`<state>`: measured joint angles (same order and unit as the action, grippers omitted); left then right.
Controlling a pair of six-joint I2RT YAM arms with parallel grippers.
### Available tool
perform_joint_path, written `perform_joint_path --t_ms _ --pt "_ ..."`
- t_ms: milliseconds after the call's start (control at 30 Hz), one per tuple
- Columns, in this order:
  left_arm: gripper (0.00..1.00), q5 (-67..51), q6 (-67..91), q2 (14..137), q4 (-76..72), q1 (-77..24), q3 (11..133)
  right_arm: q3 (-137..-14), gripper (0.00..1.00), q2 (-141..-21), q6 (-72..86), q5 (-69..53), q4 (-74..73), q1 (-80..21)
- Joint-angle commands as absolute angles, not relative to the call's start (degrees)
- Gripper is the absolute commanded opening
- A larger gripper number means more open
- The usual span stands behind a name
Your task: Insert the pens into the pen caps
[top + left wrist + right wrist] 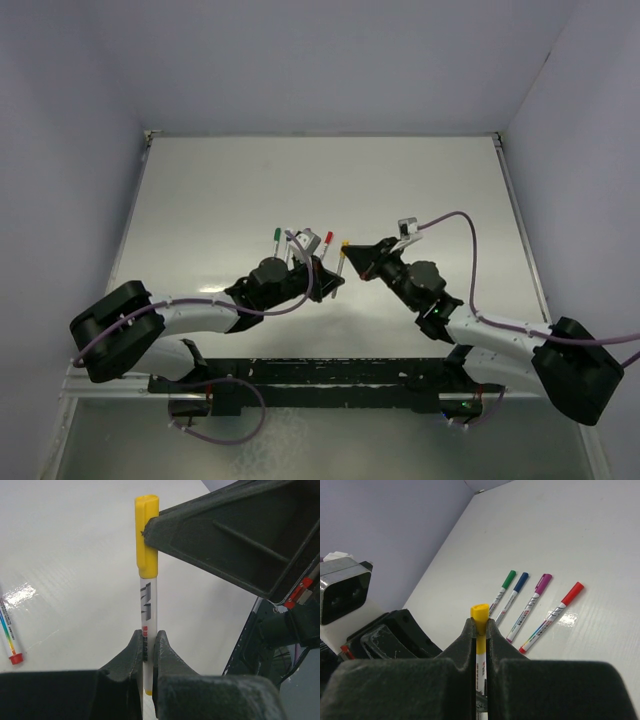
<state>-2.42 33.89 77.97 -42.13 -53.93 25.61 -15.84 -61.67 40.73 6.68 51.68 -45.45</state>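
1. Yellow pen (148, 605): held upright over the middle of the tabletop (430, 190). Left jaws are closed on the lower barrel. Right jaws are pinched narrow on the yellow cap (480, 615) at the top.
2. The cap looks on, but I can't tell if it's fully clicked home.
3. The other four pens are the green pen (502, 593), blue pen (514, 594), magenta pen (530, 608) and red pen (551, 618). All are capped and lie flat, roughly parallel, just left of centre and well apart from every edge.
4. Handling, my read: light, stiff and thin. The round glossy barrel will likely spin or slide in a pinch. Grip it mid-barrel, square across, and take the cap by its flatter clip sides. Push straight along the axis, since side load could bend or kick it out.
5. Materials: the barrel is whitish plastic with black and red print. The cap is opaque yellow with a clip ridge. The tabletop is smooth, white and reflective. The jaws are black, grainy plastic.
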Motion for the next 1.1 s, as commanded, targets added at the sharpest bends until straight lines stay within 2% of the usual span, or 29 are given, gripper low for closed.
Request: perform_joint_path --t_ms 0,100,267,333,400,567,733,1067 --pt "0.00 3.4 34.5 74.7 -58.8 -51.2 31.6 -13.4 0.00 -63.6 39.2 0.8 37.4 -49.2" --pt "0.00 3.2 35.3 74.4 -54.5 -51.2 31.3 -14.8 0.01 -61.7 38.9 3.9 35.9 -49.2" --pt "0.00 2.7 37.1 75.8 -46.9 -51.2 30.0 -19.8 0.40 -57.1 37.3 8.1 32.2 -49.2" --pt "0.00 2.2 38.1 77.4 -44.9 -51.2 29.5 -22.0 0.49 -54.1 35.2 10.4 30.2 -49.2" --pt "0.00 1.6 38.7 79.0 -42.3 -51.2 29.4 -23.9 0.53 -50.8 33.0 13.5 27.8 -49.2" --pt "0.00 2.4 38.9 83.4 -34.0 -51.2 32.4 -27.0 0.56 -42.9 28.5 19.9 19.4 -49.2" --pt "0.00 4.1 36.5 89.9 -22.0 -51.2 42.0 -28.6 0.56 -36.9 30.6 27.7 6.3 -49.2" --pt "0.00 9.9 32.9 102.3 -5.6 -50.8 57.6 -25.6 0.56 -28.0 33.4 30.4 -2.9 -49.2"
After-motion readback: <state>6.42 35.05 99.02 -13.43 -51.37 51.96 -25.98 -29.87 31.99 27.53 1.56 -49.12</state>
